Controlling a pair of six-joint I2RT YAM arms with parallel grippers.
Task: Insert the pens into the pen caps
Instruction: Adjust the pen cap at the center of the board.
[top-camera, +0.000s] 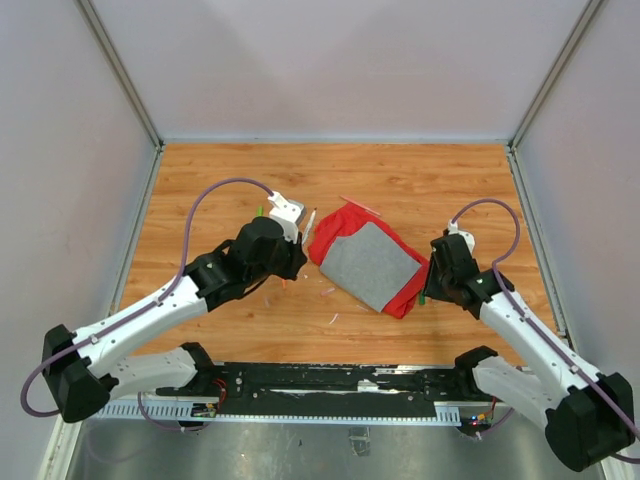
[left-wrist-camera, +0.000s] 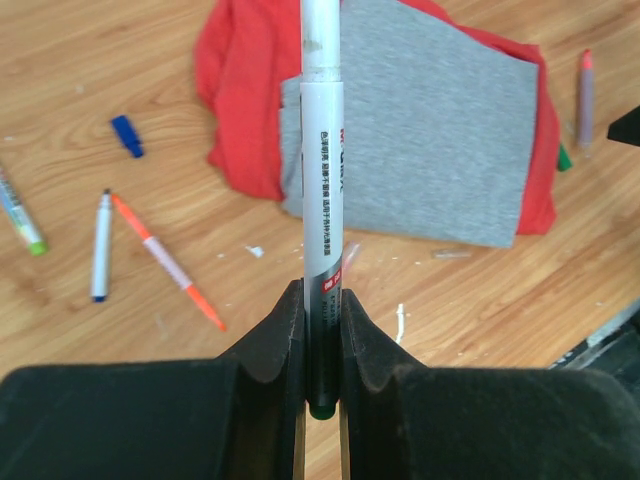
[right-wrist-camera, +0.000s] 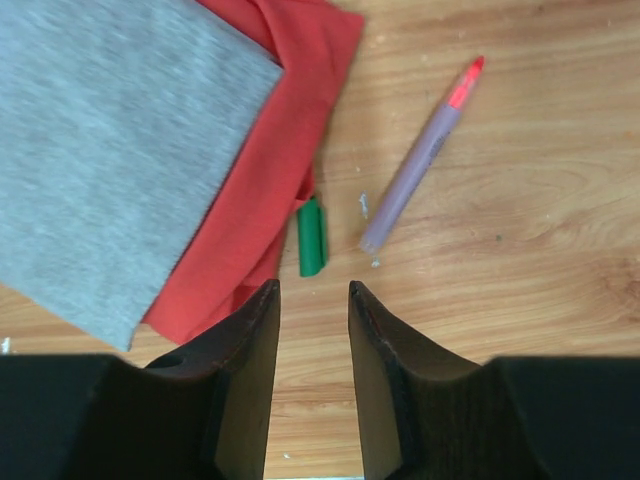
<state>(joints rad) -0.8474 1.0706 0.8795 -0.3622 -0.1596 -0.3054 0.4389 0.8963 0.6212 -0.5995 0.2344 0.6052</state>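
On the left wrist view, my left gripper (left-wrist-camera: 322, 300) is pinching a white pen (left-wrist-camera: 322, 180) by its dark end. The barrel stands straight out from between the fingers, over the near edge of the red-and-grey cloth (left-wrist-camera: 430, 120). Off to that gripper's left, loose on the table (left-wrist-camera: 480, 300), I see a blue cap (left-wrist-camera: 127, 135), a blue-ended pen (left-wrist-camera: 101, 245) and an orange pen (left-wrist-camera: 168, 262) just beside it. A green-tipped pen (left-wrist-camera: 20, 215) lies at the edge of the frame.

My right gripper (right-wrist-camera: 313, 290) has its fingers spread with nothing between them. A green cap (right-wrist-camera: 312, 237) lies on the wood just ahead of the gap and almost in line with it, right against the red edge of the cloth. A purple pen (right-wrist-camera: 415, 165) with a red-pink tip lies just to the right of the cap, slanting away and not touching it.

From overhead, the two grippers sit on opposite sides of the cloth, well apart. The left one points its pen toward the cloth, and the right one is low over the green cap.
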